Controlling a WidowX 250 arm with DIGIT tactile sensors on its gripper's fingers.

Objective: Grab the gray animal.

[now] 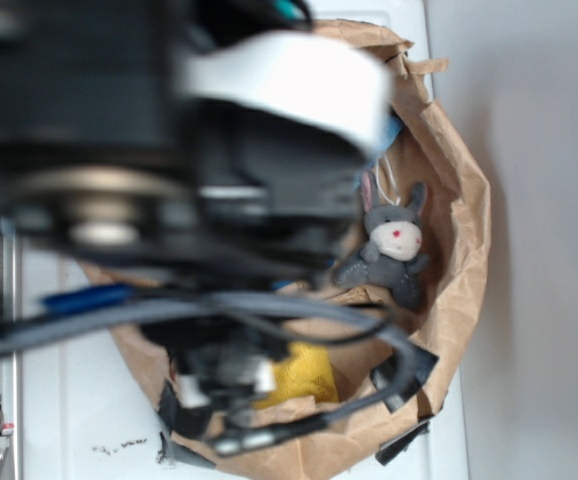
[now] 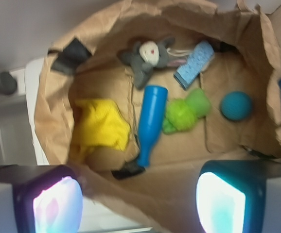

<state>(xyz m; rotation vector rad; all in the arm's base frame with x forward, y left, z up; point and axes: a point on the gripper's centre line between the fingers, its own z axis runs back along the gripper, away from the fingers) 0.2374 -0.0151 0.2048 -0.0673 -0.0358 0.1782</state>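
In the exterior view the blurred black robot arm fills the upper left and middle of the frame, with dark cables looping across below it, so the gripper itself cannot be made out there. Behind it a brown paper bag lies open on a white worktop. The gray animal sits against the bag's inner wall at right of center, ears up, white face and red nose turned outward, well clear of the arm. A yellow cloth shows lower down inside the bag, partly hidden by the cables. In the wrist view the camera looks down into the same bag, whose crumpled rim frames the picture. The gray animal lies at the upper middle of the frame on the bag floor, on its back with its ears pointing right. Just beside its ears lies a light blue patterned strip. Below the animal a blue bottle-shaped toy lies lengthwise, its wide end almost touching the animal's legs. To the right of that toy is a fuzzy green plush toy, and farther right a teal ball. The yellow cloth lies at left. The gripper hangs above the near edge of the bag, its two fingers glowing at the lower corners, spread wide apart and holding nothing.
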